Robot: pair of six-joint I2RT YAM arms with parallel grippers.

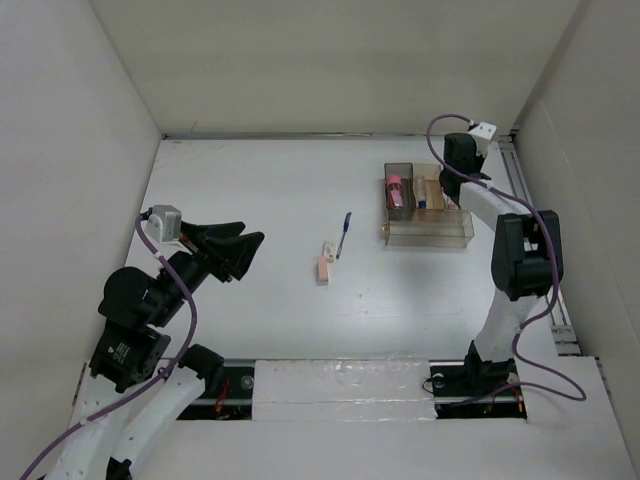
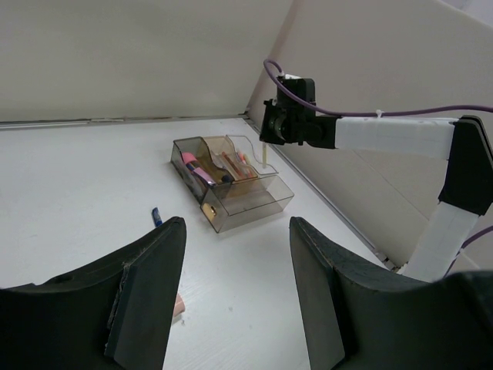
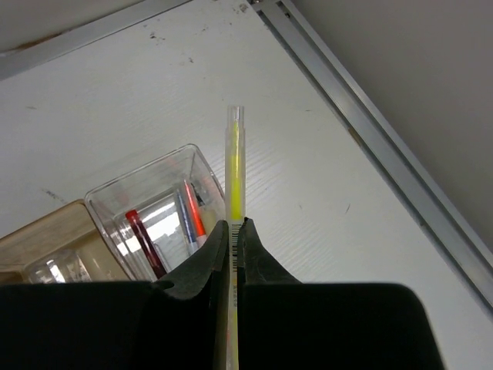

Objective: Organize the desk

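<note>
Near tray [image 1: 430, 238] | right pincer [image 3: 233, 223] clamps yellow pen [image 3: 233, 162], held end hidden | left pincer [image 2: 237, 223] agape

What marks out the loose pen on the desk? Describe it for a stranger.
Start at the white desk, then the clear tray near its right side. Left of the tray lies the pen: slim, blue, unlike the stubby pink block beside it.

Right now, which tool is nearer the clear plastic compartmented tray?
Right. The right tool, gripping a thin yellow pen, hangs beside the tray at its far right corner; the left tool is far off across the desk.
</note>
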